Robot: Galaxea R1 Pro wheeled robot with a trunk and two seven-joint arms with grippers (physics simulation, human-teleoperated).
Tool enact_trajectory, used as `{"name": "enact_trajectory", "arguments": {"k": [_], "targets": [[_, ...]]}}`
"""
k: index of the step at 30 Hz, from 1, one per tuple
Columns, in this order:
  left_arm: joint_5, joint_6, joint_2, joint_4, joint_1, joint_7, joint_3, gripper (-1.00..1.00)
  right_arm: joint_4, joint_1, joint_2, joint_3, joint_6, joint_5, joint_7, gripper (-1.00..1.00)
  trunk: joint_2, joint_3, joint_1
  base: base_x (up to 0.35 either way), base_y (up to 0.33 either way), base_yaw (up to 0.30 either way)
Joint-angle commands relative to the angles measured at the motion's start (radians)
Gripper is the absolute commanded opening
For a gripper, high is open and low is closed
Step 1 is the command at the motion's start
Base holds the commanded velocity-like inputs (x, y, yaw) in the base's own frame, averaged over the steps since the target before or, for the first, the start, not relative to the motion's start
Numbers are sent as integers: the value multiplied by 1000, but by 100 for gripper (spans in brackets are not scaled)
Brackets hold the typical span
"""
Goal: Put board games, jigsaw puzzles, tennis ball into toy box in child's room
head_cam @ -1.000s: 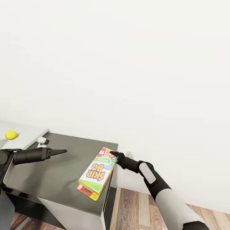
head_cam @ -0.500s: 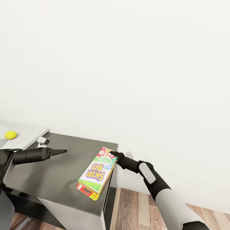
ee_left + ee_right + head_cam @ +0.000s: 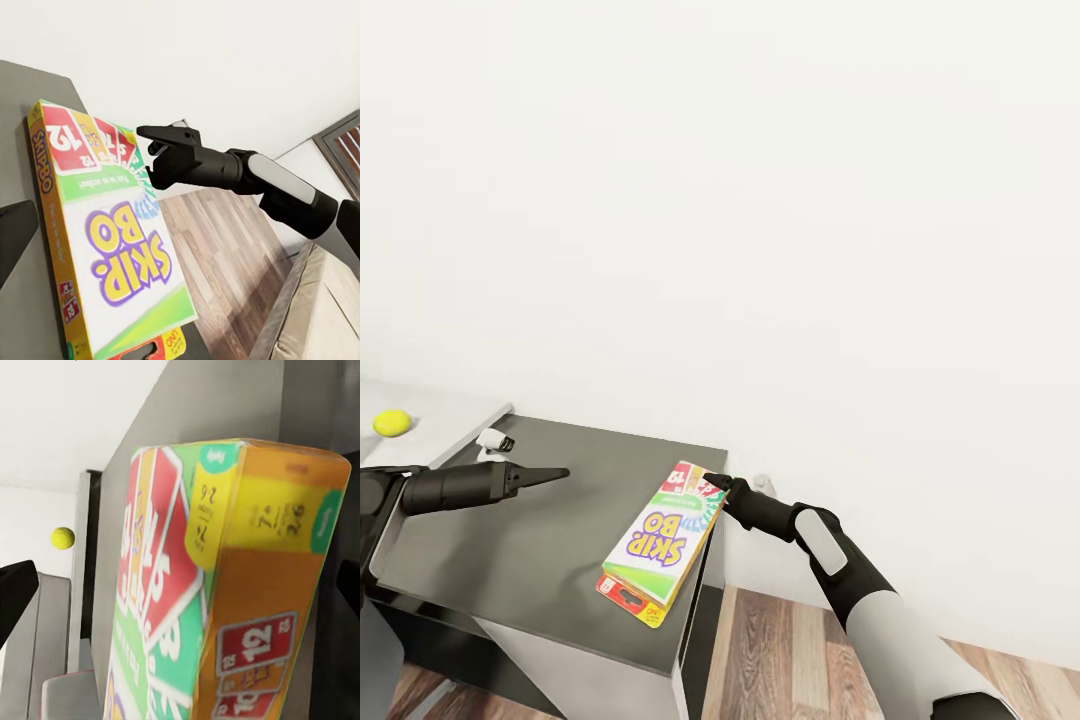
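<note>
A board game [image 3: 665, 545], a Skip-Bo box with a green edge and a yellow-red end, lies on the low cabinet's dark grey top [image 3: 510, 540] near its right edge. My right gripper [image 3: 712, 484] is at the box's far end. In the right wrist view its fingers stand wide apart with the board game [image 3: 225, 585] between them. My left gripper [image 3: 560, 472] hovers open over the cabinet, pointing at the board game [image 3: 105, 240] and apart from it. The yellow tennis ball [image 3: 391, 423] rests on the white table [image 3: 450, 415] at far left.
A small white object [image 3: 493, 438] sits at the cabinet's back left corner. A white wall rises right behind the cabinet. Wood floor [image 3: 780, 650] lies to its right, below my right arm. A beige bed corner [image 3: 334, 300] appears in the left wrist view.
The board game has stayed in place on the cabinet top. Both arms have stayed where they were.
</note>
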Motion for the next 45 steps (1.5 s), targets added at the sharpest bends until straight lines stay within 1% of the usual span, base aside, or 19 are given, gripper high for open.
{"name": "enact_trajectory", "arguments": {"k": [1,13,14,40,45], "targets": [[-1,11,0,0,0,-4,0,100,0,-1,0,0,3,-1,1,100,0,-1,0,0,0,0],[-1,11,0,0,0,-4,0,100,0,-1,0,0,3,-1,1,100,0,-1,0,0,0,0],[-1,11,0,0,0,-4,0,100,0,-1,0,0,3,-1,1,-100,0,-1,0,0,0,0],[-1,11,0,0,0,-4,0,100,-2,-1,0,-1,2,-1,4,-100,0,-1,0,0,0,0],[1,11,0,0,0,-4,0,100,-7,-1,-4,-4,-17,-4,7,-100,0,-1,0,0,0,0]]}}
